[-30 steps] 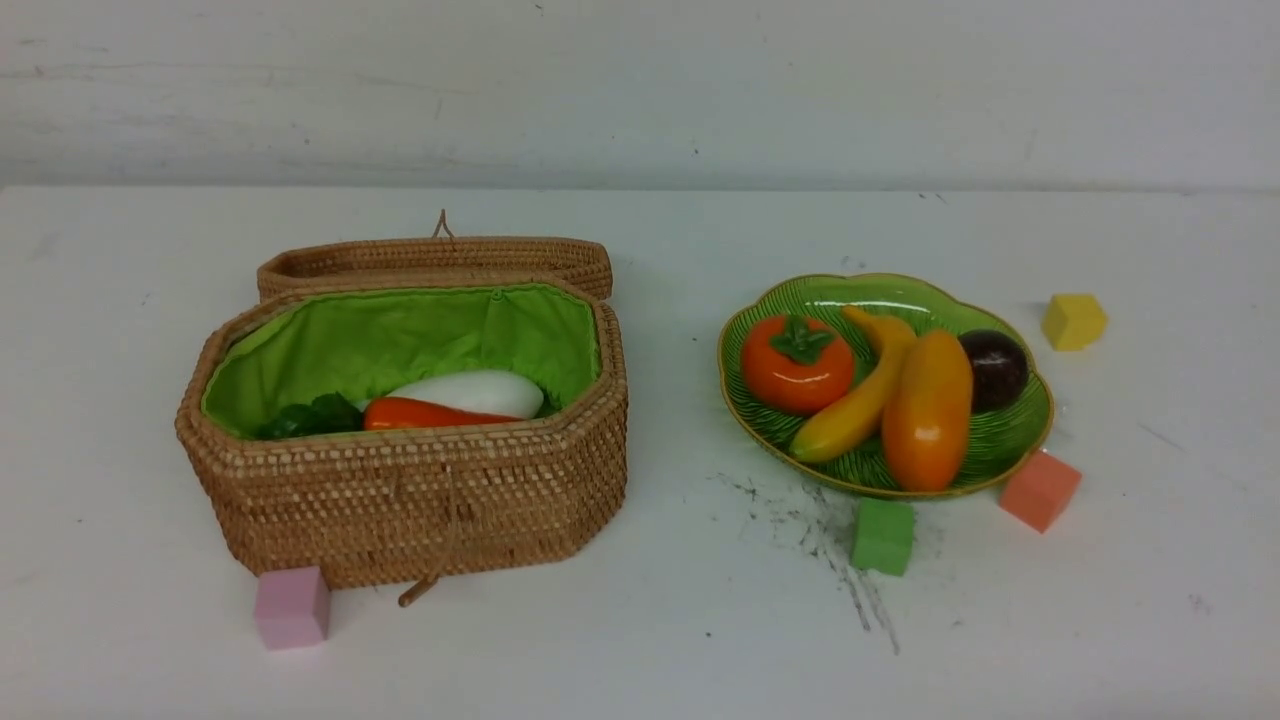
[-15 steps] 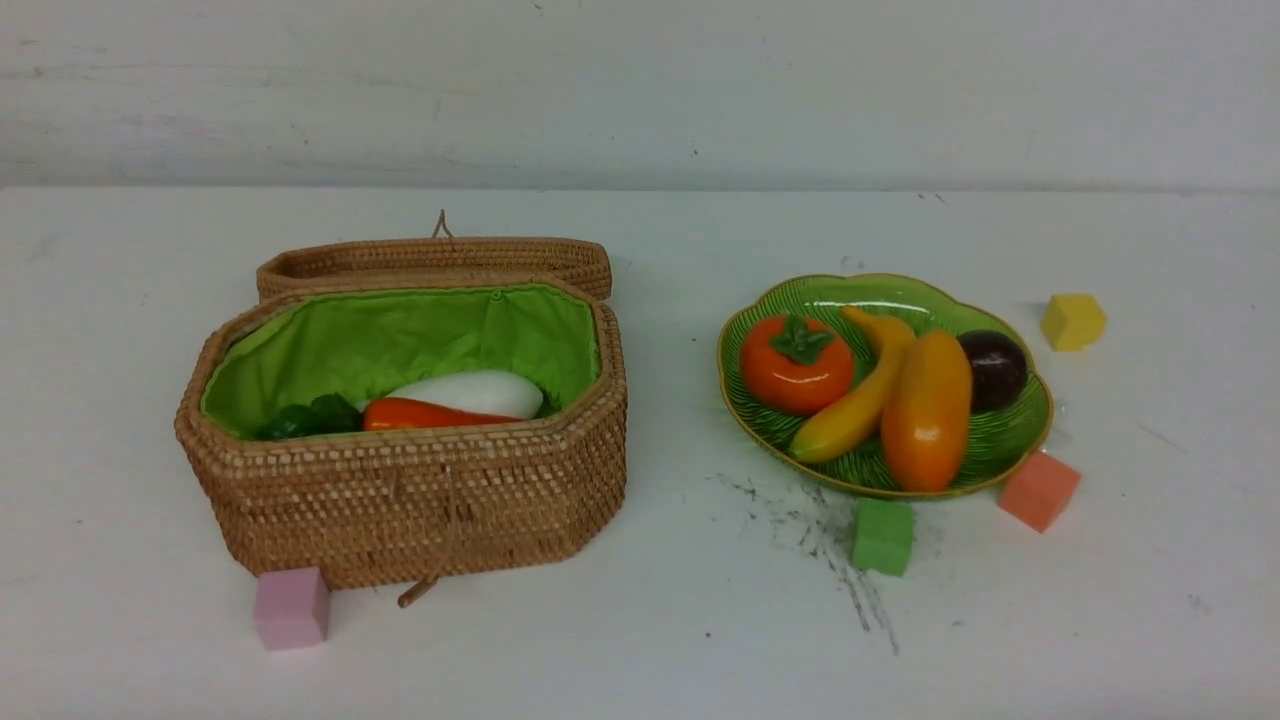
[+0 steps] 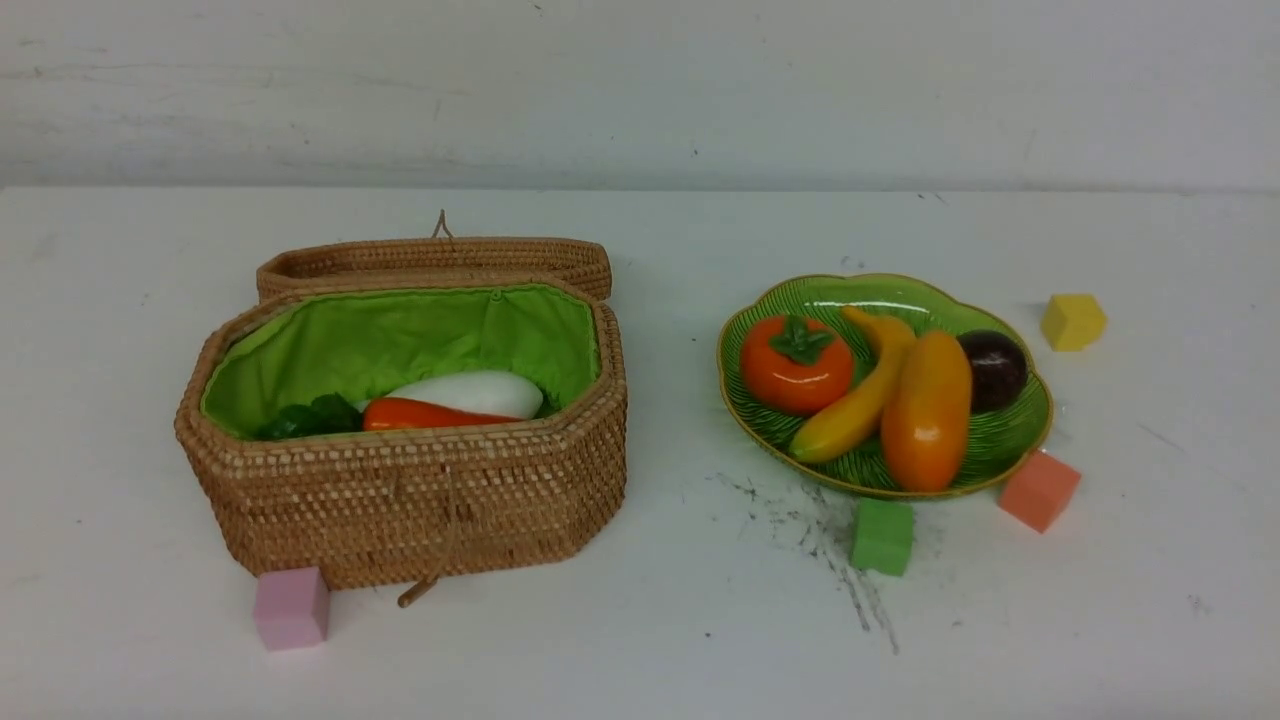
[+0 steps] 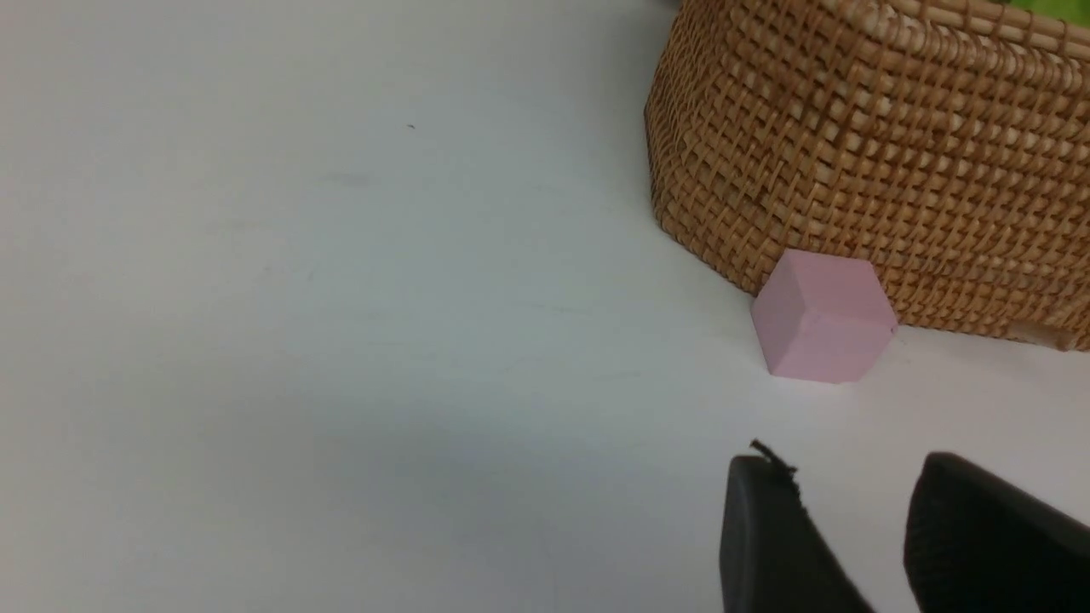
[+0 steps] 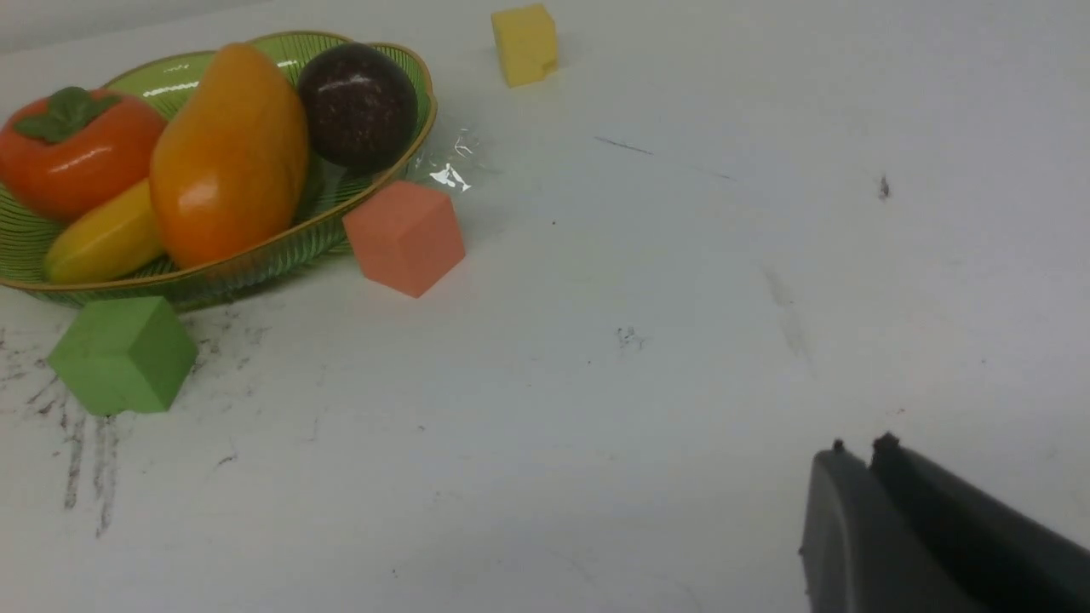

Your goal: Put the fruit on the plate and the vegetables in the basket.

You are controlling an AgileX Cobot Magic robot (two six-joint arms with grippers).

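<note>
The fruit (image 3: 880,395) stays put on the plate (image 3: 1020,435); left jaws parted and empty, right jaws closed.

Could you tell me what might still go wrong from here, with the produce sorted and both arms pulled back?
1. The mangosteen sits against the plate rim; a knock could roll it out.
2. The salmon cube and green cube sit close by the plate, so a careless sweep might shove it.
3. The basket lid lies open; closing it could catch the radish.
</note>
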